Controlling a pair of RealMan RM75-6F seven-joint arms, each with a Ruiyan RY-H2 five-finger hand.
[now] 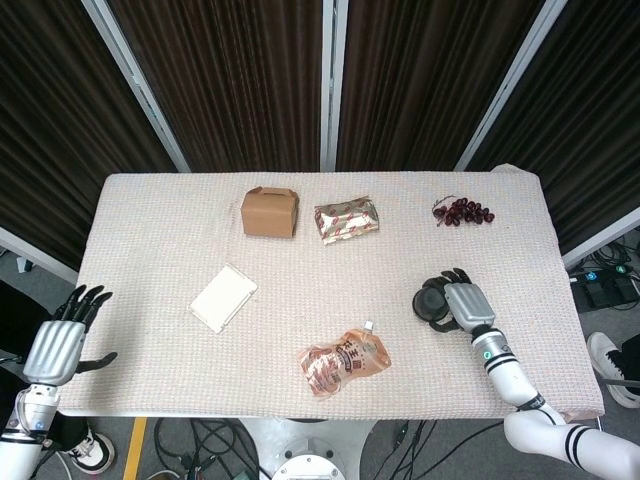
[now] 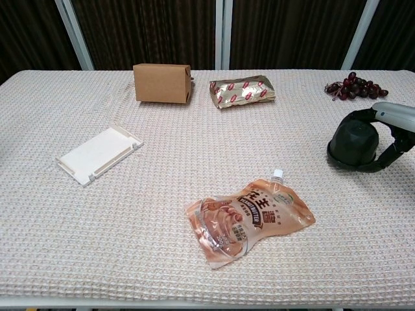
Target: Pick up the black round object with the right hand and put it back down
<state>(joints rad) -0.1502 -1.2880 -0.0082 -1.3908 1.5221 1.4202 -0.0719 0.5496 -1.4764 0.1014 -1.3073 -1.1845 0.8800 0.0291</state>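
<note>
The black round object [image 2: 354, 144] is a dark dome shape at the right side of the table, also seen in the head view [image 1: 432, 300]. My right hand [image 1: 466, 305] grips it, fingers curled around its far and near sides; in the chest view only part of that hand [image 2: 393, 128] shows at the frame's right edge. I cannot tell whether the object touches the cloth or hangs just above it. My left hand [image 1: 60, 343] hangs off the table's left front corner, fingers spread, holding nothing.
On the cloth-covered table [image 1: 150, 230] lie a brown cardboard box [image 1: 269, 212], a foil snack packet [image 1: 347, 219], a bunch of dark grapes [image 1: 463, 211], a white flat tray [image 1: 223, 297] and an orange spouted pouch [image 1: 343, 362].
</note>
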